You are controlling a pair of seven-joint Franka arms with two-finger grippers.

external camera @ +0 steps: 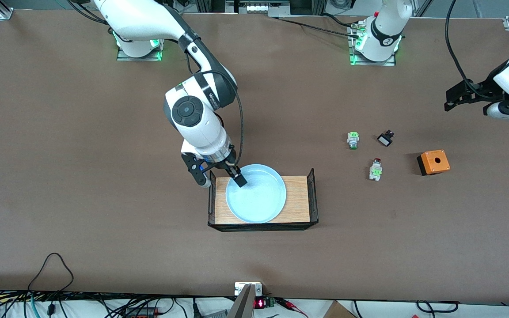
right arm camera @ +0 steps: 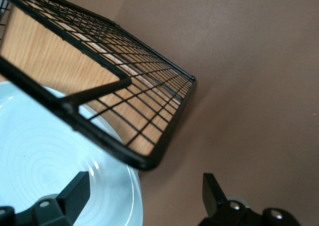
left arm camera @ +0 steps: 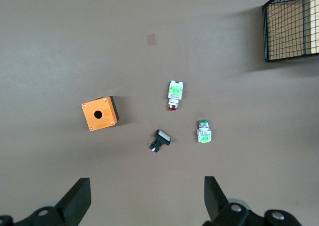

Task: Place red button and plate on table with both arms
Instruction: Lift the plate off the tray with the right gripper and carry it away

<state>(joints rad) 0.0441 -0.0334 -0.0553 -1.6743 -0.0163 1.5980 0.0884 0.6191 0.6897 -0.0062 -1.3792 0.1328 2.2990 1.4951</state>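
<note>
Your right gripper (external camera: 219, 174), jaws spread, hovers above the plate (external camera: 256, 194) rim at ten o'clock in the tray (external camera: 298, 207); pinch there (stiff, slippery). Left gripper (external camera: 451, 99), jaws spread, waits behind the light red button (external camera: 375, 169).

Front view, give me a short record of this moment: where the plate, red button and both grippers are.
plate: in the wooden tray, on the table
red button: on the table, nearer the camera than the green button, beside the orange box
right gripper: open, above the plate's rim
left gripper: open, behind the buttons
</note>
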